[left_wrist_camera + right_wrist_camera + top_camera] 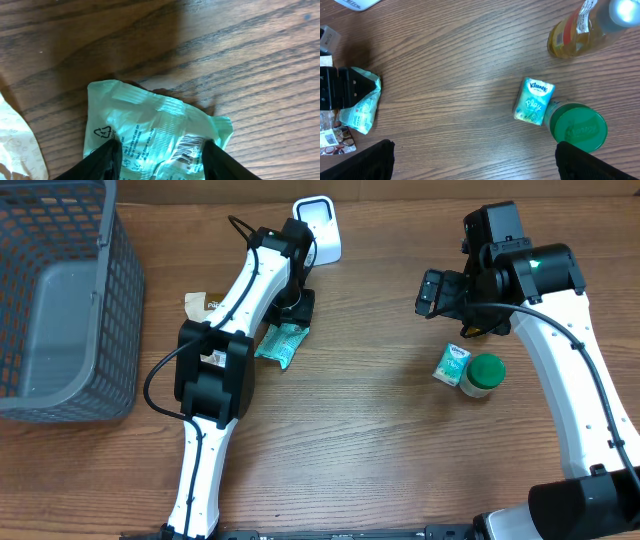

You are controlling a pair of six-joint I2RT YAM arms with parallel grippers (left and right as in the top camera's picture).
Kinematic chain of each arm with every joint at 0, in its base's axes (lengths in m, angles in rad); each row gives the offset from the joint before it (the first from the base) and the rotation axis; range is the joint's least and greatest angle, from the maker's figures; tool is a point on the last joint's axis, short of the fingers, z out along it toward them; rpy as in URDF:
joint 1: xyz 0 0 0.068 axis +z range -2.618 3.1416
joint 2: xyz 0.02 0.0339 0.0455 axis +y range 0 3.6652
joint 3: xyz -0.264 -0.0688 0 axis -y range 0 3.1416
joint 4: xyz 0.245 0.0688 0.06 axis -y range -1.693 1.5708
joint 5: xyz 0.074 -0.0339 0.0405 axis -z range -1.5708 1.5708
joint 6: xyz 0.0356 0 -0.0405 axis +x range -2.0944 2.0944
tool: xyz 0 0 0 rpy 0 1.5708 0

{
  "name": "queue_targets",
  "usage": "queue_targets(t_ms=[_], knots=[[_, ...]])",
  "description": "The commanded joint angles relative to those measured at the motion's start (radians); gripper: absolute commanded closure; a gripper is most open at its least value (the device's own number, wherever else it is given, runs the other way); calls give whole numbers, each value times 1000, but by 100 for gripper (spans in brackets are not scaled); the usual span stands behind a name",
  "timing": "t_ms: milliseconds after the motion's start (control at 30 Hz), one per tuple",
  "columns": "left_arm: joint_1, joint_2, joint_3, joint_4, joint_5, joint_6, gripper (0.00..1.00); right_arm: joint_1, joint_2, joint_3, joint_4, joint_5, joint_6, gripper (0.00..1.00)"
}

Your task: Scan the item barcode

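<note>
A crinkled mint-green plastic packet (155, 132) is lying flat, just left of the tabletop's (240, 55) centre, its barcode (189, 147) facing up.

Wooden table (380, 450) all the way across. Grey mesh basket (120, 300) sits upper left, white scanner (320, 225) top centre. Left of centre lie a green packet (283, 343) and a beige wrapper (200, 303). At right, tissue pack (452, 364) touching a green-lidded jar (483, 374).

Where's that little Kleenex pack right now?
In the overhead view, the Kleenex pack lies on the right side, against the green-lidded jar, near the right arm.
</note>
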Motion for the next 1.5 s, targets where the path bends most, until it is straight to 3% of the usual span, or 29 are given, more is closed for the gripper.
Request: queue_targets(t_ms=[0,100,267,667,867,933,1367,1433,1467], knots=[[14,29,-32,10,82,21,40,2,-14,6,3,-2,-5,0],[20,29,-32,10,119,23,24,2,-14,6,3,-2,-5,0],[22,29,-32,10,125,26,16,2,-14,6,3,-2,-5,0],[32,2,233,-207,90,55,21,2,-14,6,3,-2,-5,0],[29,6,182,-215,90,39,46,2,-14,6,3,-2,-5,0],[30,6,146,-202,90,26,50,2,-14,6,3,-2,-5,0],[24,6,-70,-94,95,21,46,2,-14,6,3,-2,-5,0],[18,6,-87,-91,95,21,31,2,-14,6,3,-2,-5,0],[15,6,-92,-91,95,21,28,2,-14,6,3,-2,-5,0]])
